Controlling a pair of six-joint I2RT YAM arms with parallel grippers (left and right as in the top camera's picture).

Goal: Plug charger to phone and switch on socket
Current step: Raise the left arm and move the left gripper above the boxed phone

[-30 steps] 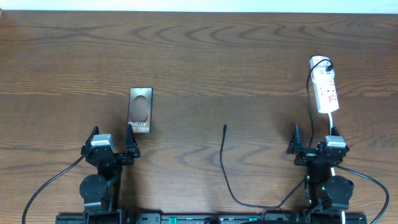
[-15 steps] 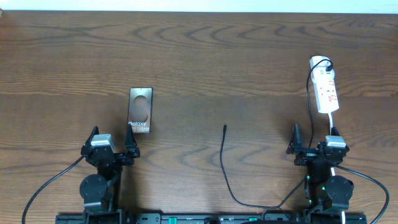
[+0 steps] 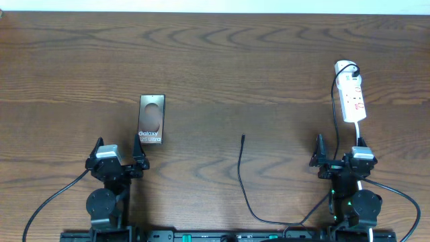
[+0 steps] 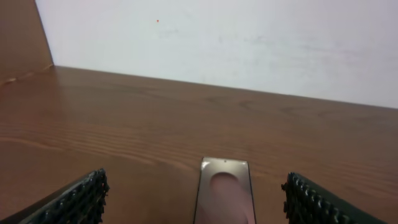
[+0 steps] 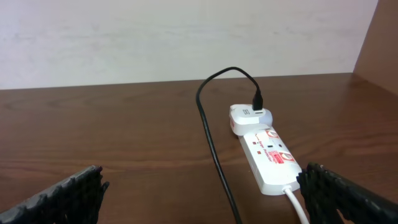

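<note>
Overhead: the phone (image 3: 152, 119) lay face up on the wooden table (image 3: 222, 60), left of centre, its "Galaxy Ultra" lettering at the near end. Just below it sat the left gripper (image 3: 119, 149), jaws spread wide and holding nothing. The charger cable (image 3: 240, 178) curled across the middle of the table, its plug tip lying loose and well apart from the phone. At far right lay the white power strip (image 3: 353, 99), with the right gripper (image 3: 338, 149) near its closer end – jaws likewise apart and empty.

Left wrist: both ridged fingers (image 4: 74, 199) framed the phone's far end, without touching it; a pale wall (image 4: 217, 37) stood behind.

Right wrist: the power strip lay ahead between the parted fingers (image 5: 62, 193), nearer the right one – a white adapter (image 5: 249, 118) plugged in at its far end, the black cable arching from it, a white cord (image 5: 298, 205) leaving the near end.
</note>
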